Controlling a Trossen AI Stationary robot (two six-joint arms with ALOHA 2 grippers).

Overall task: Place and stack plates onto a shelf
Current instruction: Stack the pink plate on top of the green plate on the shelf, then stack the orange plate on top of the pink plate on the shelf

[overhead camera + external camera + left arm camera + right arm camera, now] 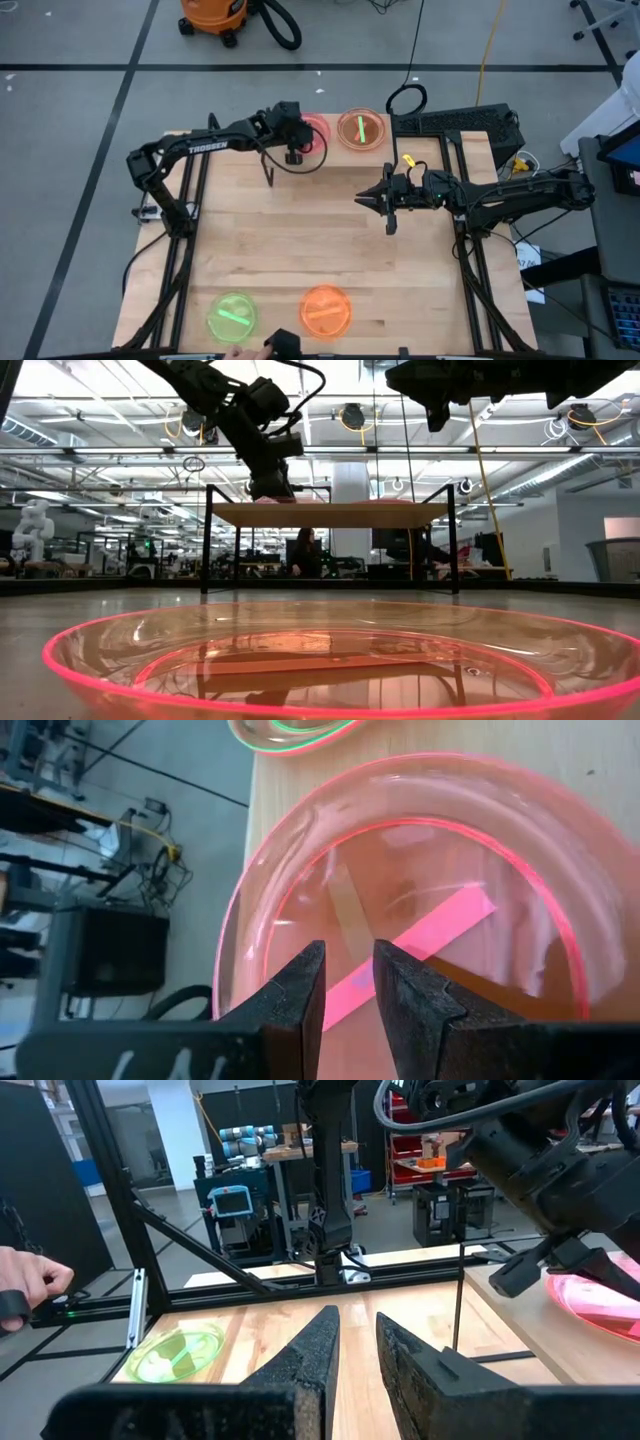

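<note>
On the shelf [420,150], at its left end, lies a pink-red plate [316,130], and our left pincer [292,155] hangs right over it. Its fingers are close together with only a thin gap, and they hold nothing. We think the plate is set there so more plates can go on top of it.

Beside it on the shelf sits a stack with a green plate [361,129] on top, and an orange rim shows under it in the left wrist view.

Our right pincer [368,200] waits in front of the shelf, over the bare worktop [300,230]. Its fingers are also nearly closed and hold nothing.

Far from the shelf, near the front edge of the worktop, lie a green plate [232,316] and another orange plate [326,310]. We think they sit there because we have not yet picked them up. A person's hand [25,1292] shows near the green plate.
</note>
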